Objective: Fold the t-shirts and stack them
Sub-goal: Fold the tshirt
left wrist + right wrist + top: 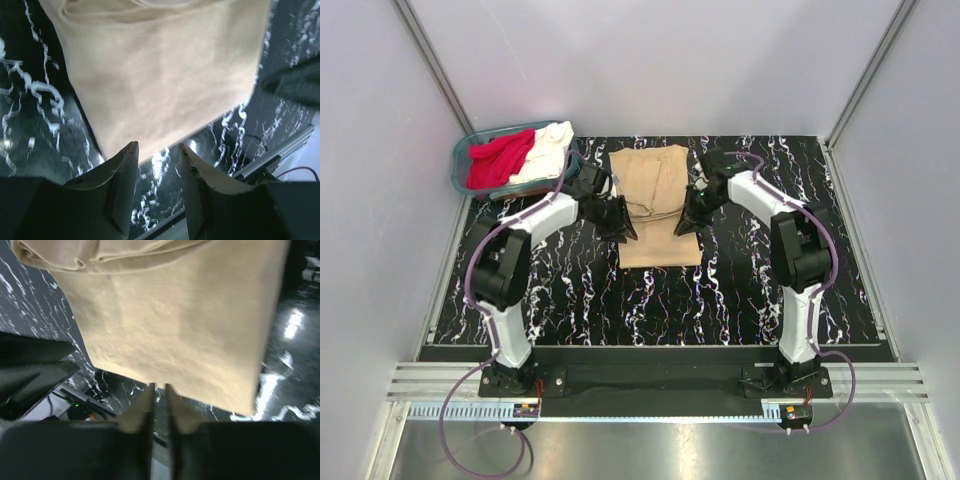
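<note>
Lying on the marbled table (570,290), the tan shirt (655,200) has bunched folds across its middle and an arm at each side. Only the top view shows the red shirt (500,160) and white shirt (548,150) heaped in the basket (460,165) at the far left corner. The left wrist view shows the left gripper (157,162) partly open and holding nothing, just short of the cloth's edge. The right wrist view shows the right gripper (159,395) narrowed to a slit, its tips at the hem. They pinch no cloth.
</note>
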You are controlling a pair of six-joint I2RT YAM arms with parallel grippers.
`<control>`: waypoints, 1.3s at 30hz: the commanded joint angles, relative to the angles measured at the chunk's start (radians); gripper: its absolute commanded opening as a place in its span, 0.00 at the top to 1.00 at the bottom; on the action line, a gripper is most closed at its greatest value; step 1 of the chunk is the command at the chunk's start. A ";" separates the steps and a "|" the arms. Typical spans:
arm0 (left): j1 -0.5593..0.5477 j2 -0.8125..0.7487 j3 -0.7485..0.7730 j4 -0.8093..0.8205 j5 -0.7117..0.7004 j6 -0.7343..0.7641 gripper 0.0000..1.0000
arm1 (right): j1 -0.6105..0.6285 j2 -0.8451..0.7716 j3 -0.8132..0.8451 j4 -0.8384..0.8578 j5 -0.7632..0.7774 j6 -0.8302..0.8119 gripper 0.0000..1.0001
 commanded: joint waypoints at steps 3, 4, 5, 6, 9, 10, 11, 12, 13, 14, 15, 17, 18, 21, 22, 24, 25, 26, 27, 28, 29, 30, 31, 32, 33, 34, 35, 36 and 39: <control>0.015 0.131 0.098 0.117 0.040 -0.049 0.62 | 0.023 0.083 0.021 0.133 0.078 0.041 0.98; 0.016 0.153 0.117 0.118 0.034 -0.052 0.63 | 0.023 0.103 0.058 0.133 0.078 0.029 1.00; 0.018 0.182 0.150 0.118 0.030 -0.057 0.64 | 0.023 0.138 0.075 0.131 0.084 0.029 1.00; 0.021 0.199 0.167 0.118 0.029 -0.063 0.64 | 0.023 0.155 0.093 0.131 0.090 0.027 1.00; 0.038 0.256 0.243 0.115 0.010 -0.072 0.64 | 0.016 0.225 0.197 0.124 0.109 0.015 1.00; 0.046 0.273 0.264 0.109 0.014 -0.078 0.64 | 0.011 0.247 0.265 0.119 0.107 0.018 1.00; 0.062 0.306 0.310 0.103 0.015 -0.083 0.63 | 0.007 0.288 0.303 0.113 0.103 0.023 1.00; 0.070 0.319 0.335 0.095 0.011 -0.086 0.63 | -0.006 0.310 0.345 0.094 0.104 0.024 1.00; 0.078 0.329 0.358 0.082 0.000 -0.086 0.62 | -0.012 0.333 0.438 0.079 0.104 0.027 1.00; 0.095 0.339 0.405 0.069 -0.020 -0.083 0.62 | -0.019 0.378 0.492 0.039 0.118 0.026 0.99; 0.104 0.360 0.433 0.055 -0.023 -0.080 0.62 | -0.027 0.402 0.547 0.016 0.126 0.026 0.97; 0.124 0.377 0.515 0.010 -0.025 -0.075 0.61 | -0.052 0.475 0.719 -0.062 0.129 0.027 0.95; 0.128 0.374 0.542 -0.024 -0.023 -0.059 0.62 | -0.061 0.503 0.785 -0.096 0.121 0.032 0.94; 0.130 0.299 0.521 -0.032 -0.060 -0.025 0.61 | -0.072 0.538 0.952 -0.188 0.081 0.035 0.87; 0.129 0.235 0.476 -0.032 -0.066 -0.019 0.60 | -0.072 0.500 0.924 -0.191 0.057 0.030 0.86; 0.118 0.181 0.429 -0.034 -0.060 0.001 0.60 | -0.069 0.433 0.841 -0.186 0.032 0.027 0.82; 0.115 0.128 0.372 -0.032 -0.046 0.003 0.60 | -0.064 0.360 0.731 -0.180 0.003 0.011 0.75; 0.103 0.106 0.343 -0.032 -0.014 -0.003 0.60 | -0.056 0.324 0.671 -0.158 -0.023 -0.003 0.71; 0.093 0.081 0.309 -0.028 0.001 -0.006 0.60 | -0.055 0.292 0.614 -0.148 -0.049 -0.014 0.69; 0.083 0.064 0.278 -0.011 0.020 -0.011 0.60 | -0.055 0.260 0.495 -0.137 -0.101 -0.026 0.68; 0.057 0.034 0.211 0.008 0.058 -0.022 0.61 | -0.055 0.188 0.426 -0.089 -0.124 -0.029 0.66; 0.043 0.026 0.177 0.053 0.076 -0.029 0.61 | -0.056 0.154 0.357 -0.058 -0.144 -0.028 0.66; 0.027 0.020 0.143 0.075 0.095 -0.037 0.62 | -0.056 0.093 0.233 -0.027 -0.181 -0.029 0.66; 0.006 0.026 0.099 0.090 0.125 -0.043 0.62 | -0.056 0.069 0.178 0.023 -0.192 -0.028 0.67; -0.003 0.032 0.080 0.104 0.139 -0.055 0.62 | -0.062 0.049 0.128 0.048 -0.199 -0.025 0.70; -0.008 0.046 0.066 0.135 0.151 -0.058 0.63 | -0.064 0.020 0.036 0.073 -0.227 -0.010 0.73; -0.014 0.058 0.047 0.144 0.167 -0.058 0.63 | -0.069 0.008 -0.010 0.143 -0.247 -0.002 0.76; -0.013 0.091 0.037 0.155 0.167 -0.048 0.64 | -0.075 0.000 -0.055 0.180 -0.264 0.007 0.80; -0.011 0.147 -0.006 0.157 0.164 -0.010 0.67 | -0.107 0.001 -0.217 0.264 -0.288 0.024 0.82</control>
